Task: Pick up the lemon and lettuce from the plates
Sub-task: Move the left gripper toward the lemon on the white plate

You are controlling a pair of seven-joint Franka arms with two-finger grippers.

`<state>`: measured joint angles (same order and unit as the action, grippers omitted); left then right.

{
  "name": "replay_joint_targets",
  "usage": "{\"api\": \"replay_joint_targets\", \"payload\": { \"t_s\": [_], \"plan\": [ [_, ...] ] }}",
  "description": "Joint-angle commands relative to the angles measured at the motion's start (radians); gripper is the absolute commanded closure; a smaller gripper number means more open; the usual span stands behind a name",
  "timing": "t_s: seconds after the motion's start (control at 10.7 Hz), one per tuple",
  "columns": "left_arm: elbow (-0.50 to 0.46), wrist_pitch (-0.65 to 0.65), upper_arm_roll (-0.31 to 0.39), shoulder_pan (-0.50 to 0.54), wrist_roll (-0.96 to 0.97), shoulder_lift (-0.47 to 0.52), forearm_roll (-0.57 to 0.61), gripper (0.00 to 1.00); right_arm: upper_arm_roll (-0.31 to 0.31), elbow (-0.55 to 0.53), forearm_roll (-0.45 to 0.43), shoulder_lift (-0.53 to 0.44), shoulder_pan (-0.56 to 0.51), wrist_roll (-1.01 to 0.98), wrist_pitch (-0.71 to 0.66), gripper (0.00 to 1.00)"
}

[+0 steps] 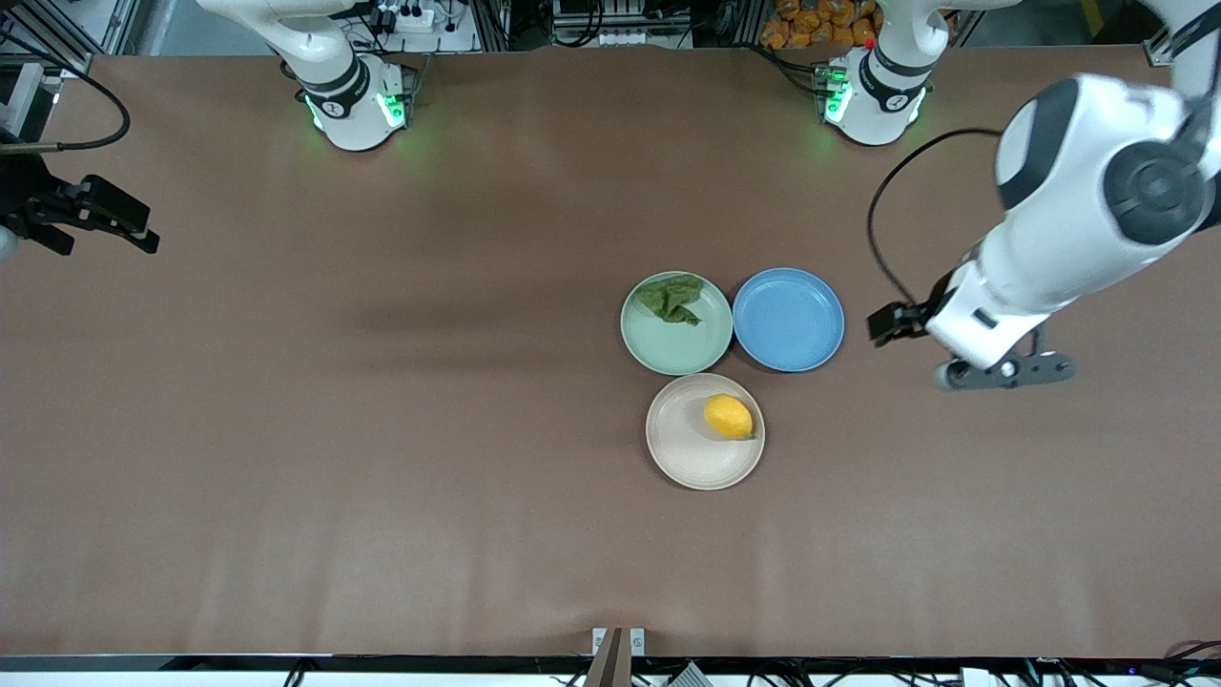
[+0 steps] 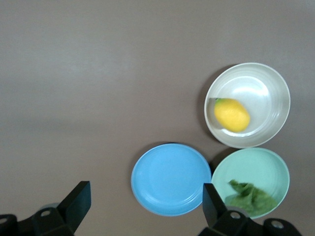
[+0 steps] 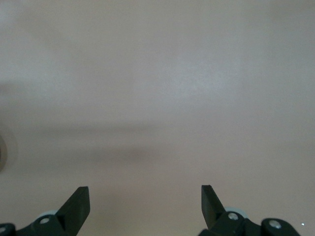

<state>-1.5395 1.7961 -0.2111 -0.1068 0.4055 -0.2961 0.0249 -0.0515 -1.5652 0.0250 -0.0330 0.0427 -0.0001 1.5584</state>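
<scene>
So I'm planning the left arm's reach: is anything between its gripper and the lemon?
Nothing visible blocks it. The left gripper hangs open over bare table at the left arm's end, beside the blue plate. The lemon lies uncovered in the beige plate, nearer the front camera than the blue plate.

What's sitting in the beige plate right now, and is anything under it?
The beige plate holds only the lemon, lying off-centre toward the blue plate. The rest of the dish is bare. Whatever lies directly beneath the lemon is covered, so that cannot be seen.

Three plates (image 1: 676, 358), one lemon (image 1: 729, 417), one lettuce (image 1: 672, 298).
</scene>
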Motion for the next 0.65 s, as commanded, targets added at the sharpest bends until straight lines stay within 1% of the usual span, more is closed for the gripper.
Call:
{"api": "replay_joint_targets", "payload": {
  "t_s": [0.0,0.19,0.37,0.56],
  "plan": [
    [0.035,0.061,0.004,-0.045,0.114,-0.084,-0.016,0.0,0.013,-0.015,-0.007,-0.021,-0.021,-0.015,0.011,0.0],
    [0.035,0.126,0.006,-0.08,0.226,-0.141,-0.007,0.0,0.013,-0.015,-0.005,-0.021,-0.021,-0.015,0.017,0.0],
    [0.035,0.202,0.006,-0.1,0.294,-0.194,-0.007,0.0,0.013,-0.015,0.004,-0.018,-0.021,-0.014,0.019,0.0],
    [0.035,0.303,0.006,-0.113,0.376,-0.26,-0.007,0.0,0.013,0.002,0.007,-0.018,-0.018,-0.012,0.017,0.0]
  ]
}}
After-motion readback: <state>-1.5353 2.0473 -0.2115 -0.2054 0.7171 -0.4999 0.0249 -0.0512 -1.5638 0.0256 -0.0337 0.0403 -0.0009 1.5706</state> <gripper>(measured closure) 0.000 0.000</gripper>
